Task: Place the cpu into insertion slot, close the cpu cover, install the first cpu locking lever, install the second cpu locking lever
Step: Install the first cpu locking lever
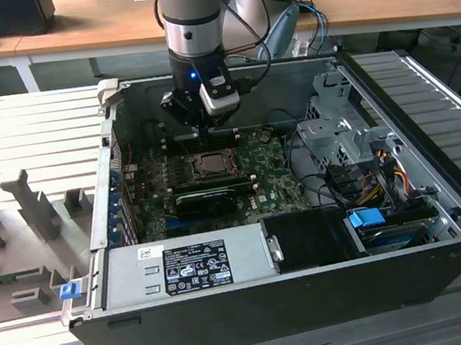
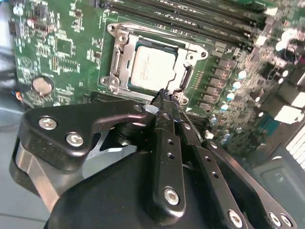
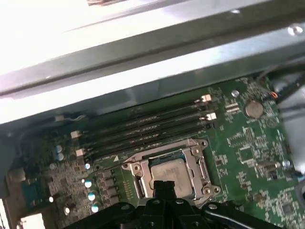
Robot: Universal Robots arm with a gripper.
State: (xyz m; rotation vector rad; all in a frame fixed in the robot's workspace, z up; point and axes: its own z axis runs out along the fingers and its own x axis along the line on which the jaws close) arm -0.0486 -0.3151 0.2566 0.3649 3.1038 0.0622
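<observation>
My fingers (image 2: pixel 167 138) are clenched on nothing, tips at the edge of the cpu cover (image 2: pixel 117 64), which lies flat around the cpu (image 2: pixel 151 71) seated just beyond them.

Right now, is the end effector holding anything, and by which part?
Nothing that shows. The end effector is shut, its tip at the edge of the cpu cover, which lies closed around the cpu.

The cpu (image 2: pixel 151 71), square and grey-silver, lies flat in the insertion slot (image 1: pixel 194 167), just above centre in the exterior view. The cpu cover (image 2: pixel 117 62), a silver frame, lies flat around it.
</observation>
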